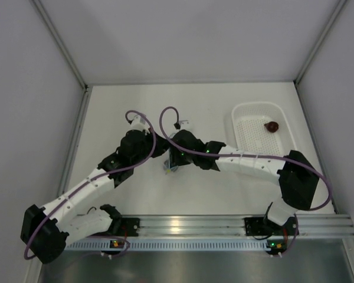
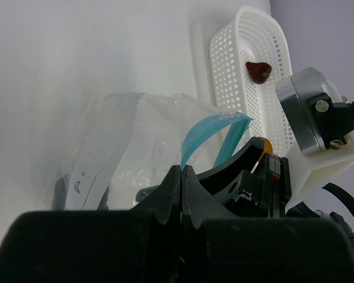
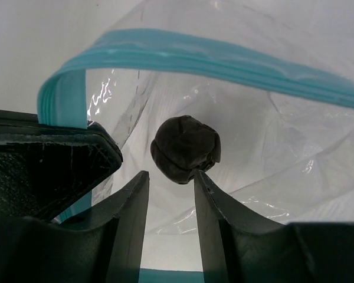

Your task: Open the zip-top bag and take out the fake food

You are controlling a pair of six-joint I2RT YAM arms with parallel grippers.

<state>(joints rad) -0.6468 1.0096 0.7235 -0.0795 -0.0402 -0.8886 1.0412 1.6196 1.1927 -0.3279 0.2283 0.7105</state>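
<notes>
The clear zip-top bag (image 2: 135,132) lies mid-table and also shows in the top view (image 1: 170,167). My left gripper (image 2: 187,172) is shut on its light blue zip strip (image 2: 209,131) and holds the mouth open. My right gripper (image 3: 170,175) is open with its fingers inside the bag mouth. The dark purple-black piece (image 3: 184,148) lies just past the fingertips, at the right fingertip (image 3: 202,180). The maroon-brown piece (image 1: 272,126) lies in the white basket (image 1: 242,118). A small orange patch (image 2: 265,144) shows behind the right gripper; I cannot tell what it is.
The white perforated basket (image 2: 236,65) stands at the right of the table, close behind the right arm's forearm (image 1: 248,162). Both arms meet at mid-table with purple cables looping above them. Grey walls close the table on three sides.
</notes>
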